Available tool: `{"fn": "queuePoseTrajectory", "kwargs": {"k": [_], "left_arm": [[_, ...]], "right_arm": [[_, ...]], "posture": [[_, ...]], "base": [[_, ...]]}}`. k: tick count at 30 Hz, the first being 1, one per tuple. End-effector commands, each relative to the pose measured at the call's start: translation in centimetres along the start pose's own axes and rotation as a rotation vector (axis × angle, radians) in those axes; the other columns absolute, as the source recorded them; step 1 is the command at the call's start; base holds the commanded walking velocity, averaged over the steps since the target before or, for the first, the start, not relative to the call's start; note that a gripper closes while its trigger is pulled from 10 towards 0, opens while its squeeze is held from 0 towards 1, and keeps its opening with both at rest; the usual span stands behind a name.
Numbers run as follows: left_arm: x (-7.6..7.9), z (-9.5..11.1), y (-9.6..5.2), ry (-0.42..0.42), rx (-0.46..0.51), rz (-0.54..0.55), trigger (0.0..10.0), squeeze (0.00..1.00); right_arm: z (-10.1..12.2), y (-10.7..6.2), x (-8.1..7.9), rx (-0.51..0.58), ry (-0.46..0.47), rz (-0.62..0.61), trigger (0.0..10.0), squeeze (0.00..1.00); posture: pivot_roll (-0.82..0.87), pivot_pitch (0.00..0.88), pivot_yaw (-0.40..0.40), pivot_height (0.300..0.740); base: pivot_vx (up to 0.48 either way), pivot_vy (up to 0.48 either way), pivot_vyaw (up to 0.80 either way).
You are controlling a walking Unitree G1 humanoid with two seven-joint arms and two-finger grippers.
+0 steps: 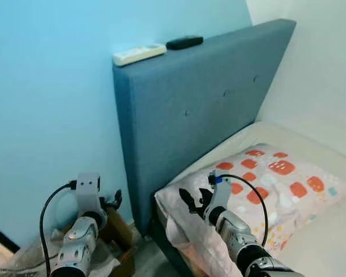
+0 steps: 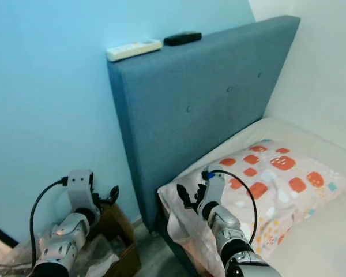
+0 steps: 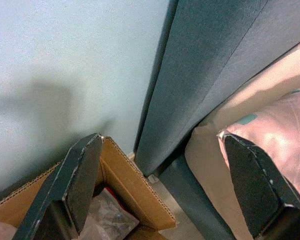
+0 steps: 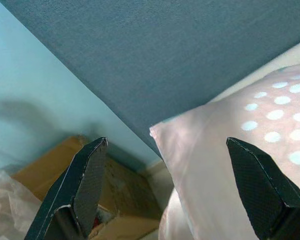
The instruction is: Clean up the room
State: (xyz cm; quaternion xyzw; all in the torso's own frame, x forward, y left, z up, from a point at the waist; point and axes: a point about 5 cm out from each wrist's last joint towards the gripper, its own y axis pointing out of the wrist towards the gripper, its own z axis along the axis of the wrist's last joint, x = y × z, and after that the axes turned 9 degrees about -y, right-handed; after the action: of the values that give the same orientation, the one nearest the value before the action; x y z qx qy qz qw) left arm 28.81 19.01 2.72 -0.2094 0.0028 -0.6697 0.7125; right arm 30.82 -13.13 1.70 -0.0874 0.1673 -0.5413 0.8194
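Note:
A pink pillow (image 1: 277,184) with orange and white patches lies at the head of the bed, its corner hanging over the mattress edge. My right gripper (image 1: 191,203) hovers open just beside that corner, touching nothing; the right wrist view looks past its fingertips (image 4: 92,165) at the pillow corner (image 4: 215,165). My left gripper (image 1: 112,202) is open and empty above a cardboard box (image 1: 120,231) between the wall and the headboard. On top of the headboard rest a white remote (image 1: 139,53) and a black remote (image 1: 184,42).
The tall blue-grey headboard (image 1: 202,104) stands against a light blue wall. The open box (image 3: 132,187) holds crumpled plastic and something red. A clear plastic bag (image 1: 20,257) lies on the floor at the left. The cream mattress (image 1: 294,141) runs along the white wall.

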Motion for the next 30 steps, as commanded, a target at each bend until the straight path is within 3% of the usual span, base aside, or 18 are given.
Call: {"fn": "queuePoseTrajectory", "kwargs": {"k": [1,7,11,17,21,28,30], "left_arm": [[-0.4,-0.5,-0.1,-0.009,-0.012,0.022,10.0,0.00],[-0.2,-1.0,0.1,-0.005,-0.034,0.007,10.0,0.00],[-0.2,-1.4,-0.1,0.033,-0.049,-0.011,10.0,0.00],[-2.2,-3.1,-0.9,0.044,-0.111,0.053,10.0,0.00],[-4.3,-4.8,-2.1,0.054,-0.183,0.123,10.0,0.00],[-4.9,-5.7,-2.7,0.073,-0.221,0.148,10.0,0.00],[-5.2,-6.4,-3.2,0.116,-0.254,0.152,10.0,0.00]], "right_arm": [[-1.0,-0.2,-0.3,-0.045,-0.008,0.005,10.0,0.00],[-3.0,-1.3,0.7,-0.167,-0.095,-0.075,10.0,0.00],[-3.6,-1.7,1.3,-0.206,-0.100,-0.122,10.0,0.00],[-4.6,-2.6,2.2,-0.258,-0.094,-0.171,10.0,0.00],[-6.8,-4.3,3.1,-0.356,-0.081,-0.239,10.0,0.00],[-7.9,-5.2,3.3,-0.402,-0.072,-0.266,10.0,0.00],[-8.5,-5.6,3.4,-0.422,-0.067,-0.276,10.0,0.00]], "posture": [[0.03,0.000,-0.051,0.690],[0.04,0.000,-0.049,0.710],[0.04,0.000,-0.049,0.710],[0.04,0.000,-0.047,0.710],[0.04,0.000,-0.048,0.710],[0.04,0.000,-0.047,0.710],[0.04,0.000,-0.047,0.710]], "base": [[0.000,0.000,0.00],[-0.046,0.000,0.00],[-0.333,0.000,0.00],[-0.368,0.000,0.00],[-0.392,0.000,0.00],[-0.399,0.000,0.00],[-0.405,0.000,0.00]]}}
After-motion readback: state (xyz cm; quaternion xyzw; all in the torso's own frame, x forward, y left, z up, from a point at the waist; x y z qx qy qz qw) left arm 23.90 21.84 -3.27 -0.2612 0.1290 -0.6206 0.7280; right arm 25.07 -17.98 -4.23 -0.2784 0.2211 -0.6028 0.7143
